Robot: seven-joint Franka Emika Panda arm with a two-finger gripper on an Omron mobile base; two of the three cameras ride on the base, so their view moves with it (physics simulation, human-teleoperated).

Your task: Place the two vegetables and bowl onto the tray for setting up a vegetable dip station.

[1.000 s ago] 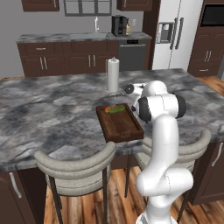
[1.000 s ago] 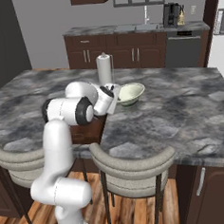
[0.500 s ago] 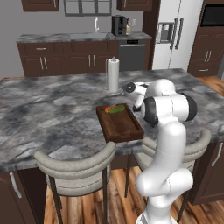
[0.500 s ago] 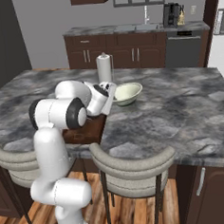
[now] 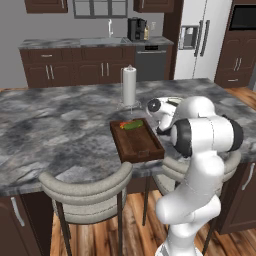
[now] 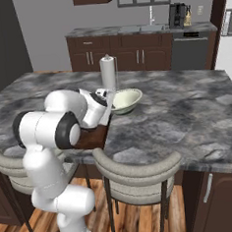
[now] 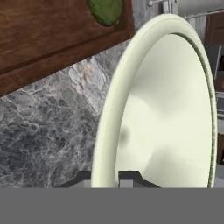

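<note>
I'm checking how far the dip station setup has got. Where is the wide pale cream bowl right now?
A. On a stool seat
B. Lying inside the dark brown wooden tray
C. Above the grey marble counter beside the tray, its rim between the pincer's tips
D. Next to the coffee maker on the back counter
C: the wide pale cream bowl is held above the grey marble counter beside the dark brown wooden tray, with the pincer shut on its rim.

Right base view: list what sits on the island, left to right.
Tray → paper towel roll.
</note>
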